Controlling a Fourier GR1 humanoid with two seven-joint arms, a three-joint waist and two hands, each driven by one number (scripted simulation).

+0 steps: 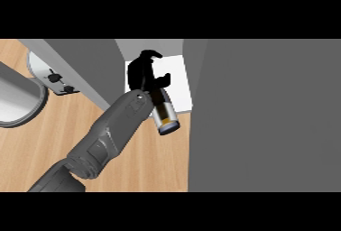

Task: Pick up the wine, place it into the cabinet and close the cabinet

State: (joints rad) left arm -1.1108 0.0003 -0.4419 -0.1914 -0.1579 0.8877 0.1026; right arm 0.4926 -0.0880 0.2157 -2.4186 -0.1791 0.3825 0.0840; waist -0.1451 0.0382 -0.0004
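With the left hand curled round the wine bottle, we should ease it fully inside the cabinet and stand it upright before letting go.

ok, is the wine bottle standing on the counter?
No: the left hand holds the wine bottle tilted, base toward the camera, at the cabinet opening.

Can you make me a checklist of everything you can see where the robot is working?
Surface: light wooden counter.
Job's things: wine bottle, held tilted, top toward the open cabinet, which is white inside.
Clutter: round grey basin and a pale thing with black knobs, both at the left.
Robot hands: left robot hand curled round the wine bottle; right robot hand not in view.
Cables: nothing seen.
Surroundings: big grey panel fills the right side.
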